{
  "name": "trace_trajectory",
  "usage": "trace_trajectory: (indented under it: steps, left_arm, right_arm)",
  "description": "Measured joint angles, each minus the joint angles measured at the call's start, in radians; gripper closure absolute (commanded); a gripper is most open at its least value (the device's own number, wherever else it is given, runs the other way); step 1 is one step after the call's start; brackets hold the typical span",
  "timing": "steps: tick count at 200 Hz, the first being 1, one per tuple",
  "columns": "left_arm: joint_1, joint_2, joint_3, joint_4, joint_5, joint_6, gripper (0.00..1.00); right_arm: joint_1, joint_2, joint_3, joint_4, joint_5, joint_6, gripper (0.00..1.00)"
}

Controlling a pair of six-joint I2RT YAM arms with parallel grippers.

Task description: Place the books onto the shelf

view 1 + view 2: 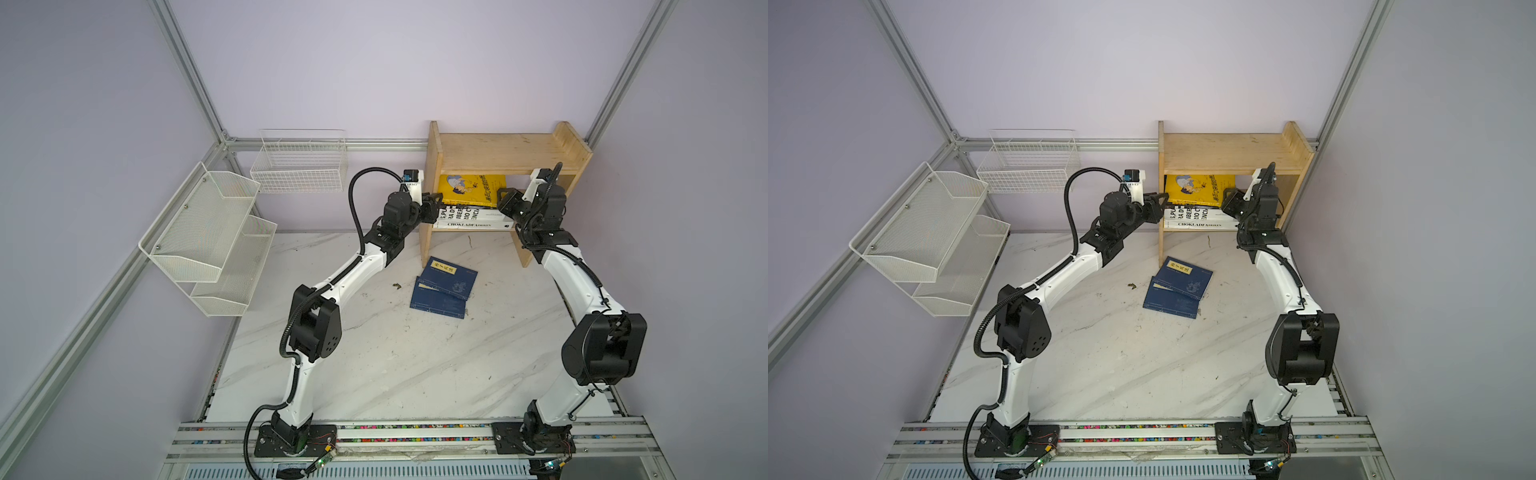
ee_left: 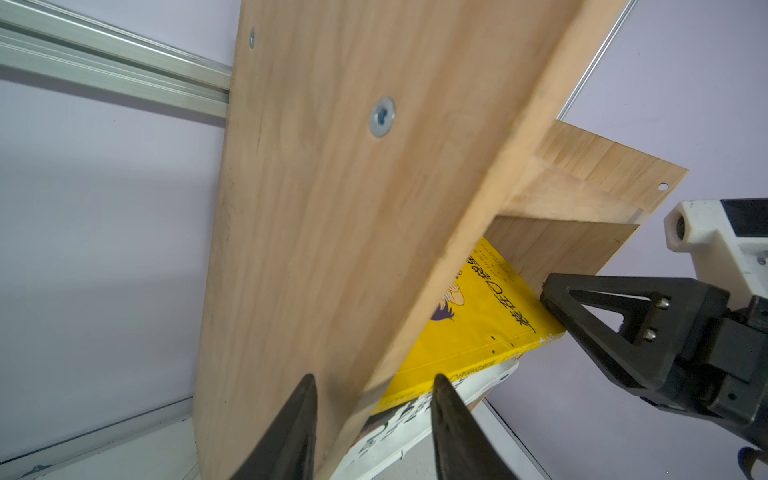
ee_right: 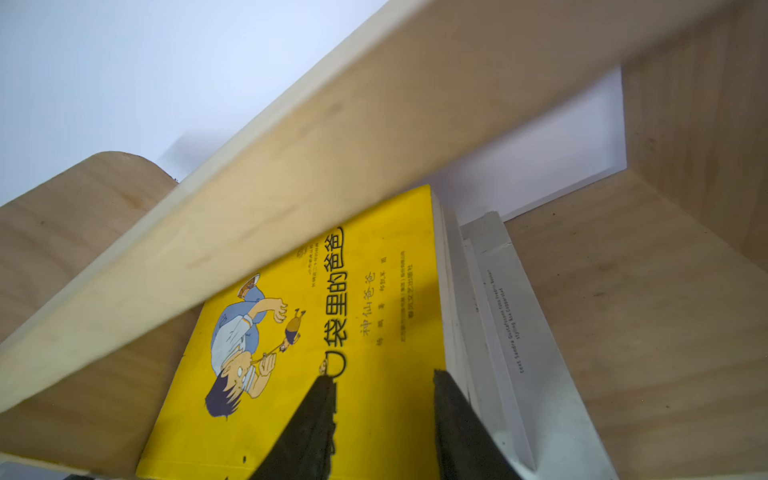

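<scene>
The wooden shelf (image 1: 507, 151) (image 1: 1229, 151) stands at the table's back. On its lower tier a yellow book (image 1: 471, 189) (image 3: 353, 332) lies on stacked white books (image 1: 469, 218) (image 3: 511, 332). Two navy books (image 1: 446, 278) (image 1: 1183, 278) lie overlapping on the table in front. My left gripper (image 1: 434, 205) (image 2: 374, 380) is open, its jaws on either side of the front edge of the shelf's left side panel (image 2: 353, 208). My right gripper (image 1: 500, 199) (image 3: 384, 376) reaches into the lower tier from the right. It is open, with its fingers over the yellow cover near the page edge.
A white mesh tiered rack (image 1: 212, 237) and a white wire basket (image 1: 299, 164) hang at the back left. The marble tabletop (image 1: 395, 365) spreads out before the shelf, with a small scrap (image 1: 396, 285) left of the navy books. Aluminium frame posts mark the corners.
</scene>
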Motion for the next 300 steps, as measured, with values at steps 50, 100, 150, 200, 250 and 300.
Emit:
trace_trajectory:
  steps: [50, 100, 150, 200, 250, 300]
  left_arm:
    - [0.000, 0.000, -0.005, 0.000, 0.001, -0.003, 0.55]
    - [0.000, -0.001, -0.024, -0.004, 0.000, -0.003, 0.55]
    - [0.000, -0.026, -0.069, -0.004, 0.000, -0.003, 0.51]
    - [0.000, -0.205, -0.283, -0.018, 0.032, -0.025, 0.35]
    - [0.000, -0.434, -0.587, -0.034, 0.076, -0.082, 0.22]
    - [0.000, -0.338, -0.641, -0.079, 0.203, -0.148, 0.12]
  right_arm:
    - [0.000, 0.027, 0.000, 0.070, -0.041, 0.033, 0.62]
    - [0.000, 0.043, 0.000, 0.117, -0.060, 0.042, 0.51]
    - [0.002, 0.012, 0.000, 0.107, -0.024, -0.011, 0.34]
    - [0.002, -0.171, -0.068, 0.007, 0.055, -0.036, 0.32]
    - [0.001, -0.547, -0.408, -0.134, 0.087, 0.047, 0.32]
    - [0.001, -0.747, -0.808, -0.150, 0.007, 0.178, 0.31]
